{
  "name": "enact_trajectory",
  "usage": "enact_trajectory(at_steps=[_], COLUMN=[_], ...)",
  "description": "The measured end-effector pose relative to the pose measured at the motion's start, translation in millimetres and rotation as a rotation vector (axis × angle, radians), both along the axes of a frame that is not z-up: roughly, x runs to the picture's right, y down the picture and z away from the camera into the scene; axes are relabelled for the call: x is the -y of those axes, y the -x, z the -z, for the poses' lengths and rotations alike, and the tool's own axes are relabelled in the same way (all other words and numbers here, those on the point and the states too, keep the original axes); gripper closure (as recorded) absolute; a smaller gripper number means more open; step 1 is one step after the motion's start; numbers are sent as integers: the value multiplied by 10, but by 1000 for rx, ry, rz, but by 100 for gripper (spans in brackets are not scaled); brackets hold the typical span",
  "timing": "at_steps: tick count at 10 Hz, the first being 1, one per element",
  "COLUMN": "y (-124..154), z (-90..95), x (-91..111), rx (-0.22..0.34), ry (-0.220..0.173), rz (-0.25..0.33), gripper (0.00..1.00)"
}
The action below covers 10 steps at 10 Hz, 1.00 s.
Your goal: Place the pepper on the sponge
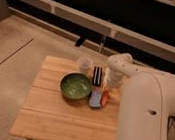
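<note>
The blue sponge [95, 99] lies flat on the wooden table [57, 117], just right of the green bowl [75, 86]. The orange-red pepper [106, 98] lies against the sponge's right edge; I cannot tell whether it rests on the pad or beside it. My gripper [112, 85] hangs from the white arm's wrist directly above and slightly behind the pepper, largely hidden by the arm.
A black striped block [97, 76] stands behind the sponge, and a clear cup [84, 64] sits at the back of the table. The bulky white arm [147, 113] covers the table's right side. A concrete floor surrounds the table.
</note>
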<state>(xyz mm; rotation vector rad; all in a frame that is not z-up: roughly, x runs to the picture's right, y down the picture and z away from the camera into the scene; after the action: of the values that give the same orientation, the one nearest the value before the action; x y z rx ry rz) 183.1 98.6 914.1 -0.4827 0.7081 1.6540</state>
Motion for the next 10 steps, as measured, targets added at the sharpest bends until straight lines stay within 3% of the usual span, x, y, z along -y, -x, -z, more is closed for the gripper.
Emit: enact_trajectory(at_steps=[5,10], y=[-8,-88], z=[-22,-26], x=[-196,-184], rx=[-7,-46], ry=[40,40], rz=[-41,-59], gripper=[38,87])
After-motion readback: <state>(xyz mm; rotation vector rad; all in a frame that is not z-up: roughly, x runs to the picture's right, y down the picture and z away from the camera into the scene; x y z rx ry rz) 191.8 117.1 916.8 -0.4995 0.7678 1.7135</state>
